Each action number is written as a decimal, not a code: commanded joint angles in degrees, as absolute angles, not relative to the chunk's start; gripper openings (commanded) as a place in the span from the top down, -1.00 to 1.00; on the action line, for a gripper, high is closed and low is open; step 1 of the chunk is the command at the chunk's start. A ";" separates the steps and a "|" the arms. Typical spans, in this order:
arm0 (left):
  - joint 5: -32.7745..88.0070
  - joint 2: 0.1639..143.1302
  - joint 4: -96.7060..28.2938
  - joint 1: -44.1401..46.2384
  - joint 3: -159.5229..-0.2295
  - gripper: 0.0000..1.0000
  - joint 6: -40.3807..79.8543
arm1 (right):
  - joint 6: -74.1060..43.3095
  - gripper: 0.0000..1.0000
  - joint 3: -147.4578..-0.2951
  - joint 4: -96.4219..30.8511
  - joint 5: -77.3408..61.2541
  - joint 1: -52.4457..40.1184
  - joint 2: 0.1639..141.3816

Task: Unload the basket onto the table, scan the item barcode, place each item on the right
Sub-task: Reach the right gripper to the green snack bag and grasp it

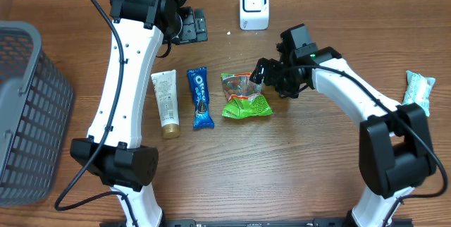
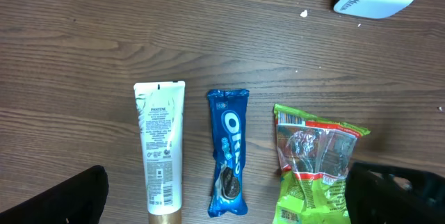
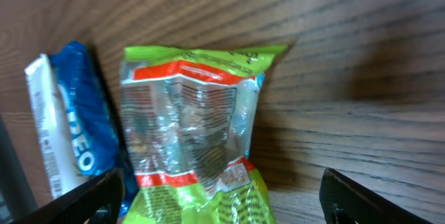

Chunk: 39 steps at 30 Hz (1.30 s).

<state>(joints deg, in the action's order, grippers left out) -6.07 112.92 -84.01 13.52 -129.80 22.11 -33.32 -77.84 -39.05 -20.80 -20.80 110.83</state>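
Nearest the lens: a green crinkled plastic snack bag (image 3: 195, 133), with a clear window and a red band, fills the right wrist view and lies flat on the brown wood-grain desk (image 3: 361, 57).
Right fingers: the right fingers (image 3: 389, 203) are spread, near the bag's window end. No contact with the bag can be seen.
Left fingers: the left fingers (image 2: 62, 200) are spread wide and empty over the far part of the desk.
Item location: the bag lies mid-desk at the right end of a row of three. It is just beside a blue foil Oreo biscuit packet (image 1: 200, 98), and a cream plastic tube with a gold cap (image 1: 166, 103) lies beyond that.
Scanner: a white box-shaped barcode scanner (image 1: 254, 5) stands near the far edge, well apart from the bag.
Done so far: only the approach is judged complete, since nothing has been lifted.
Left to do: the bag is yet to be pinched, raised, carried and shown to the scanner.
Long axis: it runs from the far edge toward the near edge, slightly tilted and roughly parallel to its neighbours.
Pointing: the red-banded window end faces the far edge and the scanner, and the green end faces the robot's base.
Barcode: it cannot be made out in any view.
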 commanded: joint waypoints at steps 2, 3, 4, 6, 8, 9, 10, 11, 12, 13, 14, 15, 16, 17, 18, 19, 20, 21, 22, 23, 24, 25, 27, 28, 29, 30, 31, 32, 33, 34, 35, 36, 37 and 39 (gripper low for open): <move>-6.13 113.14 -83.94 13.89 -129.78 -1.00 21.23 | -36.69 -0.80 -77.95 -37.10 -25.76 -22.52 115.66; -6.13 113.14 -83.94 13.89 -129.78 -1.00 21.23 | -36.69 -0.80 -77.95 -36.34 -27.20 -22.81 116.40; -6.13 113.14 -83.94 13.89 -129.78 -1.00 21.23 | -37.08 -0.75 -77.95 -36.07 -27.29 -22.94 116.86; -6.13 113.14 -83.94 13.89 -129.78 -1.00 21.23 | -38.76 -0.60 -77.95 -36.23 -27.05 -22.92 117.03; -6.13 113.14 -83.94 13.89 -129.78 -1.00 21.23 | -40.75 -0.21 -77.91 -36.42 -26.55 -23.11 117.05; -6.13 113.14 -83.94 13.89 -129.78 -0.99 21.23 | -40.80 0.09 -77.71 -36.42 -25.54 -23.31 117.05; -6.13 113.14 -83.94 13.89 -129.78 -0.99 21.23 | -40.75 0.24 -77.65 -36.45 -25.54 -23.31 117.05; -6.13 113.14 -83.94 13.89 -129.78 -0.99 21.23 | -40.14 0.40 -77.65 -36.45 -25.56 -23.24 117.05; -6.13 113.14 -83.94 13.89 -129.78 -1.00 21.23 | -38.72 0.41 -77.67 -36.36 -25.74 -22.87 117.03; -6.13 113.14 -83.94 13.89 -129.78 -1.00 21.23 | -35.55 0.42 -77.80 -36.29 -26.81 -22.37 117.03; -6.13 113.14 -83.94 13.89 -129.78 -0.99 21.23 | -31.53 0.42 -78.30 -36.67 -28.77 -21.52 117.03; -6.13 113.14 -83.94 13.89 -129.78 -0.99 21.23 | -27.14 0.42 -78.89 -37.43 -30.41 -20.53 117.03; -6.13 113.14 -83.96 13.89 -129.78 -1.00 21.23 | -20.62 0.41 -80.16 -39.64 -31.07 -18.74 117.03; -6.15 113.14 -83.94 13.89 -129.78 -0.99 21.23 | -14.90 0.40 -81.17 -41.60 -31.00 -17.37 117.03; -6.13 113.14 -83.96 13.89 -129.78 -1.00 21.23 | -6.44 0.37 -82.28 -43.92 -30.94 -15.53 117.03; -6.13 113.14 -83.94 13.89 -129.78 -1.00 21.23 | -1.19 0.33 -82.74 -44.86 -30.48 -14.35 117.03; -6.13 113.14 -83.94 13.89 -129.78 -0.99 21.23 | 2.94 0.31 -82.91 -45.21 -29.26 -13.10 117.03; -6.13 113.14 -83.96 13.89 -129.78 -0.99 21.23 | 5.52 0.30 -82.91 -45.01 -27.22 -11.84 117.03; -6.13 113.14 -83.94 13.89 -129.78 -1.00 21.23 | 6.90 0.28 -82.91 -44.29 -24.73 -10.24 117.03; -6.13 113.14 -83.94 13.89 -129.78 -0.99 21.23 | 7.40 0.24 -82.91 -43.90 -23.83 -9.30 117.03; -6.13 113.14 -83.94 13.89 -129.78 -1.00 21.23 | 7.55 0.08 -83.07 -43.79 -23.88 -8.05 117.03; -6.13 113.14 -83.94 13.89 -129.78 -0.99 21.23 | 6.00 -0.34 -83.90 -44.38 -25.02 -6.31 117.03; -6.13 113.14 -83.96 13.89 -129.78 -1.00 21.23 | -3.07 -0.63 -86.15 -46.50 -28.75 -3.68 117.03; -6.13 113.14 -83.94 13.89 -129.78 -0.99 21.23 | -6.13 -0.63 -87.15 -47.90 -31.83 -2.87 117.03; -6.13 113.14 -83.94 13.89 -129.78 -1.00 21.23 | -10.13 -0.65 -88.44 -50.41 -38.46 -1.87 117.03; -6.15 113.14 -83.94 13.89 -129.78 -0.99 21.23 | -15.59 -0.72 -88.58 -52.95 -42.96 -1.65 117.03; -6.13 113.14 -83.96 13.89 -129.78 -1.00 21.23 | -18.96 -0.75 -88.44 -55.64 -43.07 -1.83 117.03; -6.13 113.14 -83.94 13.89 -129.78 -1.00 21.23 | -20.93 -0.86 -88.09 -58.11 -41.78 -2.61 117.03; -6.13 113.14 -83.94 13.89 -129.78 -1.00 21.23 | -21.87 -0.96 -87.88 -59.37 -40.56 -3.31 117.03; -6.13 113.14 -83.94 13.89 -129.78 -0.99 21.23 | -23.86 -1.00 -87.15 -60.47 -38.26 -4.86 117.03; -6.15 113.14 -83.96 13.89 -129.78 -1.00 21.23 | -25.17 -1.00 -86.48 -60.20 -36.67 -6.02 117.03; -6.13 113.14 -83.94 13.89 -129.78 -1.00 21.23 | -26.96 -1.00 -85.76 -59.59 -35.00 -7.14 117.03; -6.13 113.14 -83.94 13.89 -129.78 -1.00 21.23 | -30.85 -1.00 -84.33 -57.89 -32.27 -9.19 117.03; -6.13 113.14 -83.94 13.89 -129.78 -1.00 21.23 | -36.34 -1.00 -81.91 -53.87 -30.87 -11.86 117.03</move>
<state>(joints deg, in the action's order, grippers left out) -6.07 112.92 -84.03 13.52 -129.78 22.11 -26.76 -84.77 -56.53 -34.50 -8.73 116.97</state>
